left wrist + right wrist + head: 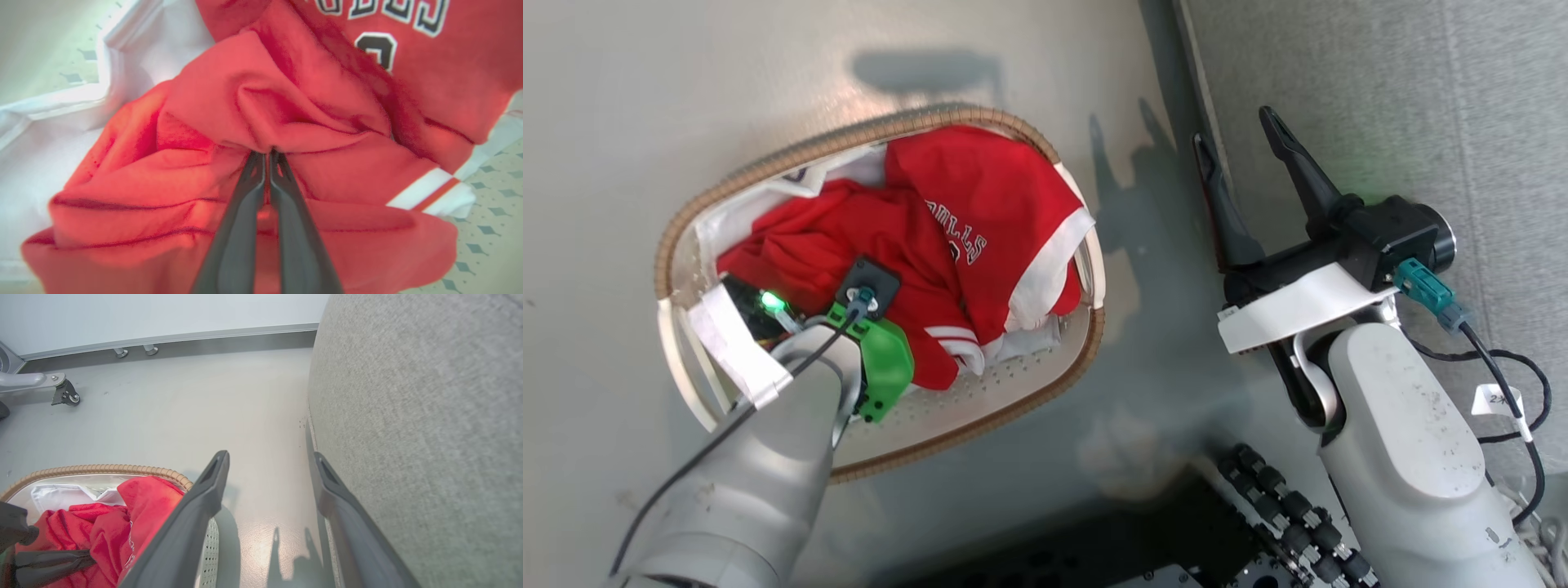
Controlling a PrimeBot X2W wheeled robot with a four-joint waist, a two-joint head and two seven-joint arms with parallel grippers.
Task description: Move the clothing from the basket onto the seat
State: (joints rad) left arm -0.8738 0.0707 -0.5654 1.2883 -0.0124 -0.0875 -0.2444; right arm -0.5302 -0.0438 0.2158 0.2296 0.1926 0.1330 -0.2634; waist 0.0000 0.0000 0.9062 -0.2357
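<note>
The clothing (907, 245) lies heaped inside the basket (849, 135), which stands on the pale floor (645, 98) to the left of the seat (1380, 98). It is red pieces and a white one. The lettered garment (988, 204) is draped over the far right part of the basket, and its white hem reaches the right rim. The plainer red garment (841, 237) is bunched to the left of it, nearer the middle. The white garment (731, 216) shows along the far left wall of the basket.

The left arm reaches down into the near left part of the basket. In the left wrist view, the left gripper (267, 153) has its two dark fingers pressed together, and their tips pinch a raised fold of the plainer red garment. The black, white-edged lettering of the other garment shows just beyond the fold.

The right gripper (1233, 131) hangs above the floor between the basket and the seat. Its fingers are spread wide and hold nothing. In the right wrist view, the grey seat rises just to the right of the right-hand finger (347, 506).
</note>
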